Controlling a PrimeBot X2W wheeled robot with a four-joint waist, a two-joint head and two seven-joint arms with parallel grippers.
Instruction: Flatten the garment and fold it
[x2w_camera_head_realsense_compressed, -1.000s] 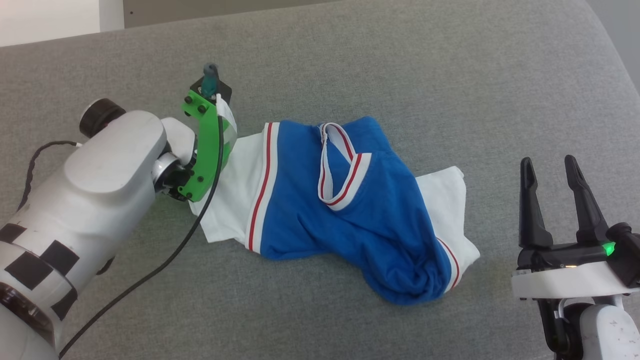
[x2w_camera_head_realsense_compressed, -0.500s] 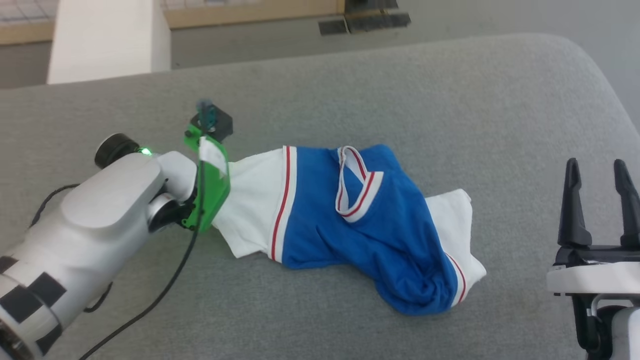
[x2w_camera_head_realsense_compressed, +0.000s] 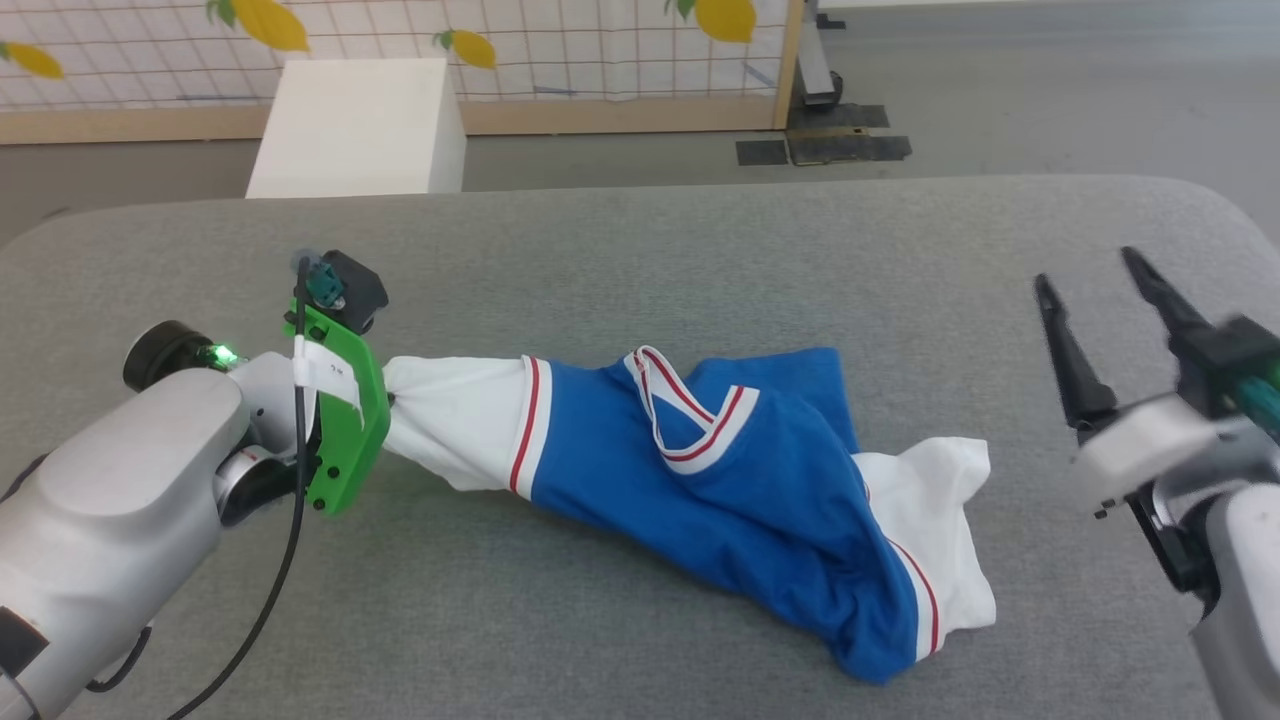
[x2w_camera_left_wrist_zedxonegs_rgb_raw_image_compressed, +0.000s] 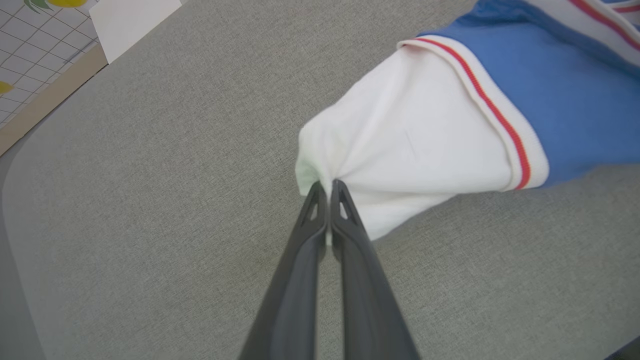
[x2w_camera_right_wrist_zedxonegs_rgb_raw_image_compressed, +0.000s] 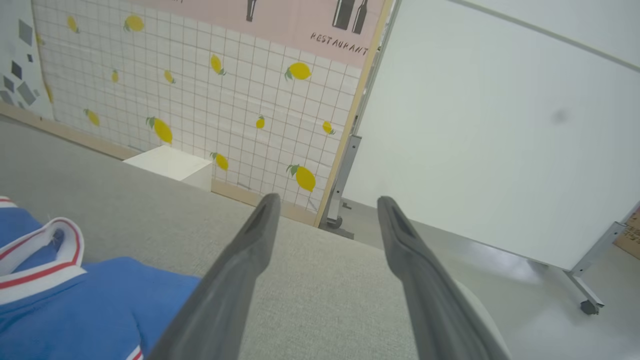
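Left gripper (x2w_camera_left_wrist_zedxonegs_rgb_raw_image_compressed: 325, 187) pinches white sleeve of rumpled blue jersey garment (x2w_camera_head_realsense_compressed: 720, 480), fabric bunched; right gripper (x2w_camera_head_realsense_compressed: 1095, 290) spread, empty, above grey woven table (x2w_camera_head_realsense_compressed: 620, 260).

You will note the left gripper (x2w_camera_left_wrist_zedxonegs_rgb_raw_image_compressed: 325, 187) has drawn the garment's (x2w_camera_head_realsense_compressed: 720, 480) white sleeve (x2w_camera_head_realsense_compressed: 450, 430) taut leftward; the right gripper (x2w_camera_head_realsense_compressed: 1085, 266) has risen and tilted.

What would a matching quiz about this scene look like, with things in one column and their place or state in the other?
Things:
1. left tool
2. right tool
3. collar
4. white box

Places or states:
A. beyond the far edge of the grey table
B. open, holding nothing
C. shut, pinching the garment by a white sleeve
D. red-and-white striped, lying looped on the blue cloth

Pairs: 1-C, 2-B, 3-D, 4-A
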